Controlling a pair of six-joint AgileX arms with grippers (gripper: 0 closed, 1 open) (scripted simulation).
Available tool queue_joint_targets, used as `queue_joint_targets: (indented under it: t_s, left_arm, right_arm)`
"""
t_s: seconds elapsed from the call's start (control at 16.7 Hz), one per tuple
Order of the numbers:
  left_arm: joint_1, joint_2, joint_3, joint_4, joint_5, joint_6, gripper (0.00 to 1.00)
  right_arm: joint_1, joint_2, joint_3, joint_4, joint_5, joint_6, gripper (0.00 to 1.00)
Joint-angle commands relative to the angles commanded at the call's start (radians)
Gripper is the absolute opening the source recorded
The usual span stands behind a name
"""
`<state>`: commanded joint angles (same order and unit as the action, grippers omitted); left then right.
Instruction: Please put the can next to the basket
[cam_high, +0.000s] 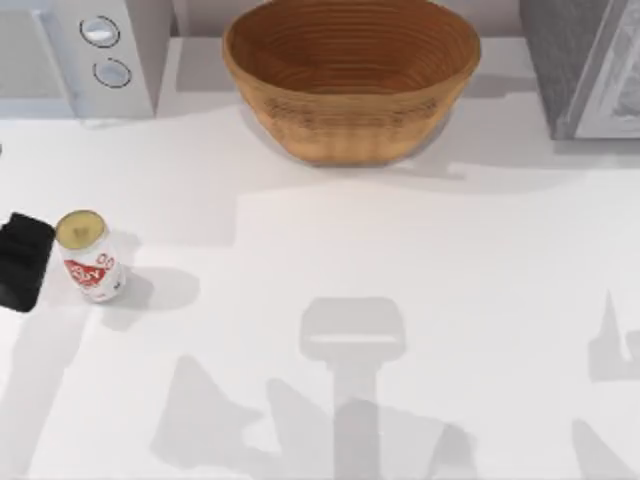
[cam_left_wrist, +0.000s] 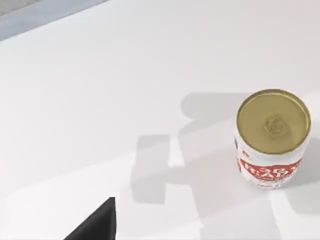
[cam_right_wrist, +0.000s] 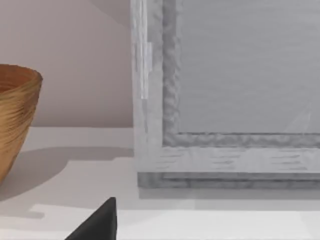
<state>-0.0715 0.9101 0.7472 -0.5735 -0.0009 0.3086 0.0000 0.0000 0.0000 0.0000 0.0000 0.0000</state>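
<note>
Top view looks down at a slant; left wrist view shares its can (cam_high: 90, 258), right wrist its basket (cam_high: 351, 75)

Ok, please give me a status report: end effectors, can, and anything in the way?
Left end effector beside the can, not holding it. Can upright at table's left, far from the basket. Bare table between them.

white appliance (cam_high: 100, 55), 2 dials | grey cabinet (cam_high: 585, 65) | white table (cam_high: 400, 260)

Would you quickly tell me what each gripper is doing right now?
Left gripper: beside the can, holding nothing.
Right gripper: facing the grey box.
</note>
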Motion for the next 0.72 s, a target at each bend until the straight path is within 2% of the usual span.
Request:
queue_joint_targets:
  t_s: [0.36,0.72]
  left_arm:
    - [-0.046,0.588,0.446,-0.365,-0.001,0.193,1.00]
    - [-0.077,0.961,0.768,-0.594,0.001,0.322,1.00]
  right_arm:
    - [0.000,0.000,0.000,0.000,0.000,0.000,1.00]
    - [0.000,0.000,0.000,0.000,0.000,0.000,1.00]
